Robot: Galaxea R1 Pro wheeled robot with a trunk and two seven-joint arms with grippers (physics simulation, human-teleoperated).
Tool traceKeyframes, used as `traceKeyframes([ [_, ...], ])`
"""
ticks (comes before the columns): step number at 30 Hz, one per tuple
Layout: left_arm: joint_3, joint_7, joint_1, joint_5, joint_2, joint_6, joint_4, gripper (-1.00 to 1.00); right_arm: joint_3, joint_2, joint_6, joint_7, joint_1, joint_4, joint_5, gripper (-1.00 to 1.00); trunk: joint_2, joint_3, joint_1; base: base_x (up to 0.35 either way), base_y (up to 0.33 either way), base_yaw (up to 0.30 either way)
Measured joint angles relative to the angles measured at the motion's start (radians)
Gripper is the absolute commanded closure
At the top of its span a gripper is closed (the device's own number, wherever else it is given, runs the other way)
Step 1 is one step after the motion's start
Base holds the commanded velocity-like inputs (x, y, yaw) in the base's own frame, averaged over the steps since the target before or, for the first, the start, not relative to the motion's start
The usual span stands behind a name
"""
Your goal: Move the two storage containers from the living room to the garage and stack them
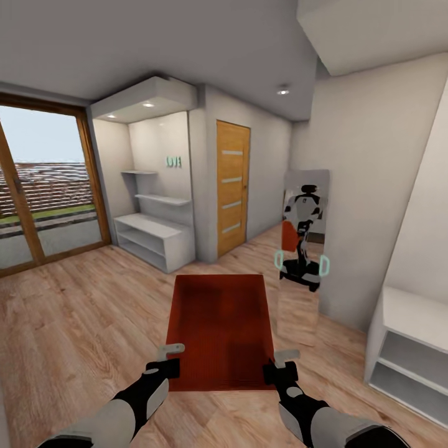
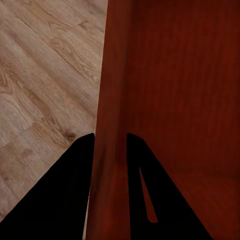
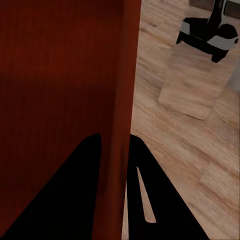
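An orange-red storage container (image 1: 221, 330) is held in front of the robot above the light wood-plank floor (image 1: 81, 317), open side up, its long axis pointing straight ahead, away from the robot. Its near corners are gripped from both sides. The left gripper (image 1: 167, 361) is closed on the left side wall, with a dark finger (image 2: 55, 200) on each face of the wall (image 2: 111, 150). The right gripper (image 1: 279, 366) is closed likewise on the right wall (image 3: 120, 150). Ahead to the right, a mirror (image 1: 305, 249) leans on the wall, reflecting the robot. Further off, a wooden door (image 1: 232, 186), white shelves (image 1: 155, 233) and a glass patio door (image 1: 43, 186) are seen.
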Motion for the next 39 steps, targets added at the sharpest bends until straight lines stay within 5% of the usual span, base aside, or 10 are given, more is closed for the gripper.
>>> traceKeyframes([
  [27, -0.001, -0.001, 0.0, 0.001, 0.001, 0.0, -0.001, 1.0, 0.004, 0.001, -0.001, -0.001, 0.0, 0.0, -0.005, 1.0, 0.0, 0.0, 0.0, 0.321, 0.0, 0.001],
  [39, -0.001, -0.001, 0.0, 0.001, 0.002, 0.0, -0.001, 1.0, 0.005, 0.002, -0.001, -0.001, 0.0, 0.0, -0.006, 1.0, 0.0, 0.0, 0.0, 0.321, 0.0, 0.234],
])
